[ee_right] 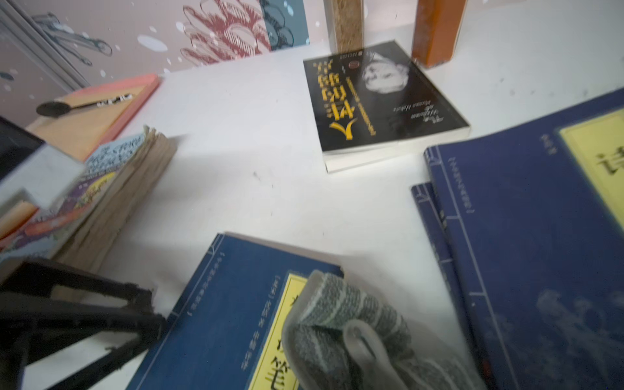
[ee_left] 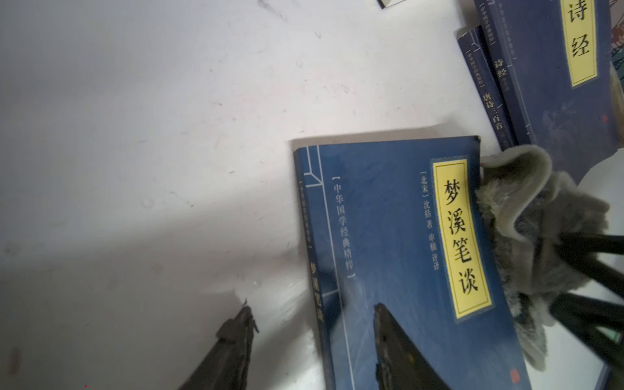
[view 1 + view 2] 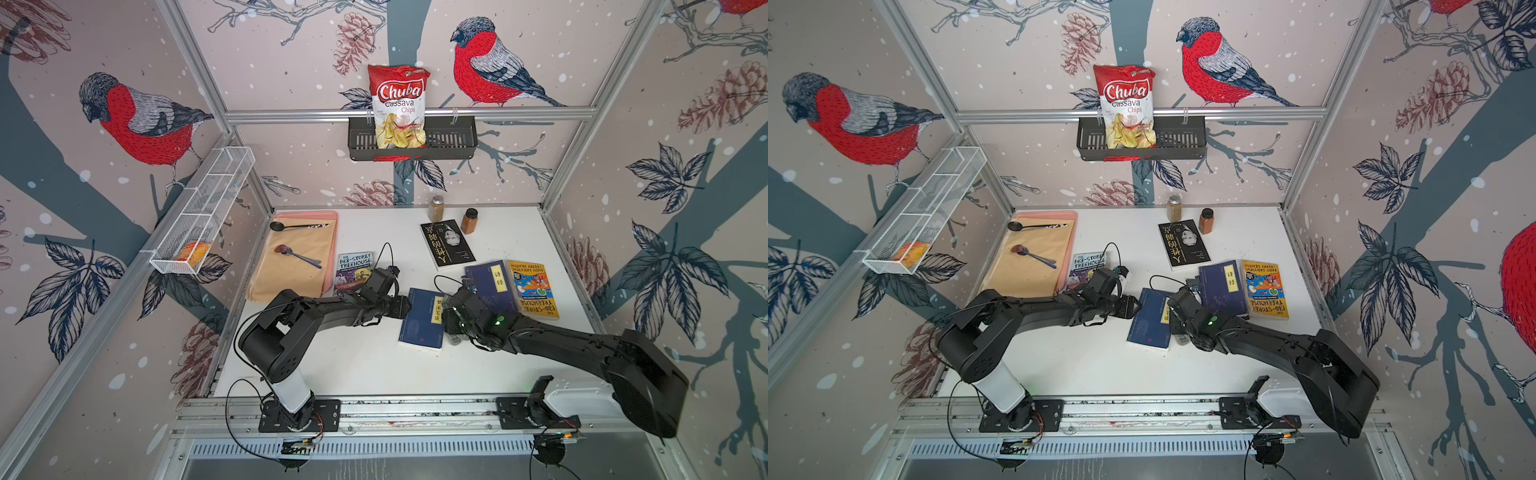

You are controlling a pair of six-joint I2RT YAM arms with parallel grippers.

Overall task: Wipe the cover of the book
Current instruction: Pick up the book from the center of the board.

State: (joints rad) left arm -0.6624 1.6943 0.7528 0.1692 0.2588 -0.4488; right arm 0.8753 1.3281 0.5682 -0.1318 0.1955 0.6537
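Left pincer [image 2: 312, 305] is spread wide w/ nothing in it. One finger hangs over the lower part of the blue book [image 2: 388, 236], and its mate is over bare table [image 2: 135, 135] beside the spine. Right pincer [image 3: 451, 321] has the grey cloth [image 2: 526, 209] bunched at its tips, but whether it's clamping the cloth or just sitting in it can't be told.

Book lies flat, cover up, in the lower centre of both top views, between the two arms. Other books lie to the upper right and upper left of it.

Progress, as a judgement: wiping looks set up or underway, not finished. Cloth meets the book at its right edge in the left wrist view. In the right wrist view it laps over part of the yellow title strip at bottom centre. The rest of the cover, approx from the strip to the spine, is bare — no dust or streaks show, so what's already wiped can't be read. Prob. left to do: a sweep across toward the spine, w/ the left pincer steadying the book.
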